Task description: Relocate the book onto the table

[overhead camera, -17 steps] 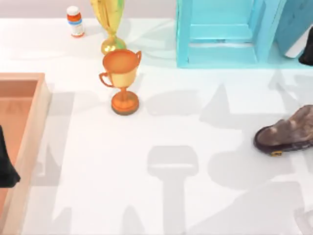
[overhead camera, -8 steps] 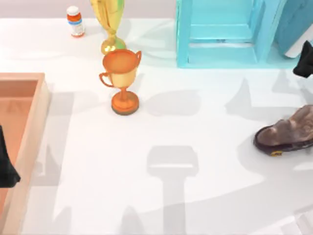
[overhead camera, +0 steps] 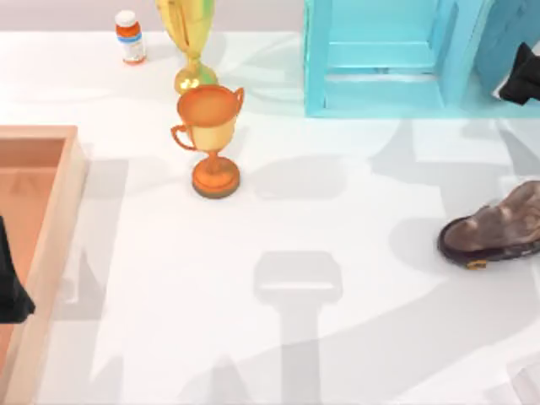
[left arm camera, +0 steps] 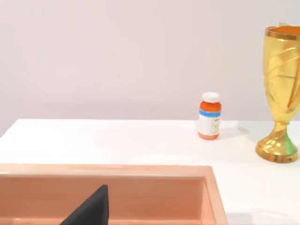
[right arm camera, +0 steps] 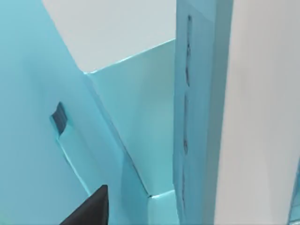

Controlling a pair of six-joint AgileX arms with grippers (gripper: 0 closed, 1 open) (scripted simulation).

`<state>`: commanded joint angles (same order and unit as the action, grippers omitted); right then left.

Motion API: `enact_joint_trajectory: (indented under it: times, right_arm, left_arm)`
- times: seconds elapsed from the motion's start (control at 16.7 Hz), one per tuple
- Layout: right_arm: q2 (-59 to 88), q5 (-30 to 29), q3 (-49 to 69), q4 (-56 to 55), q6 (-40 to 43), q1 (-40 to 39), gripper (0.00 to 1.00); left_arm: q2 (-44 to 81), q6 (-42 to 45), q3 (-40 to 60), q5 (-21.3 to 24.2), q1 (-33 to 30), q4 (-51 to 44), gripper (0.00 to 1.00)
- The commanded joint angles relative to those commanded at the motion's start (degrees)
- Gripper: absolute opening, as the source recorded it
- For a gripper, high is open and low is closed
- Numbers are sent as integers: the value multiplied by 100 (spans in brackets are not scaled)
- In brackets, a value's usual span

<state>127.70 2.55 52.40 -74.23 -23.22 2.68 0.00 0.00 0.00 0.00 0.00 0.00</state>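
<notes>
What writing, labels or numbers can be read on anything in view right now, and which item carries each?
No text can be read.
Pill bottle: a white label with a blue band and faint reddish marks, too small to read.
Orange trophy, gold trophy, shoe, turquoise shelf unit, book, wooden tray: no lettering.

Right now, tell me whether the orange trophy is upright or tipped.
Upright. In the top view the orange trophy stands on its round base on the table, cup opening facing up.
</notes>
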Motion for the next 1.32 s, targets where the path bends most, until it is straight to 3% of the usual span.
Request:
enact_joint_trajectory:
  times: [0.42, 0.78, 1.32]
  right_arm:
    - [931, 12, 1747, 821, 10, 20, 100]
    - [1115, 48, 1959, 859, 14, 62, 100]
    - [1115, 48, 1959, 859, 14, 62, 32]
  left_arm:
    - [0, 0, 0, 0, 0, 0, 100]
    - [0, 0, 0, 0, 0, 0, 100]
    - [0, 0, 0, 0, 0, 0, 100]
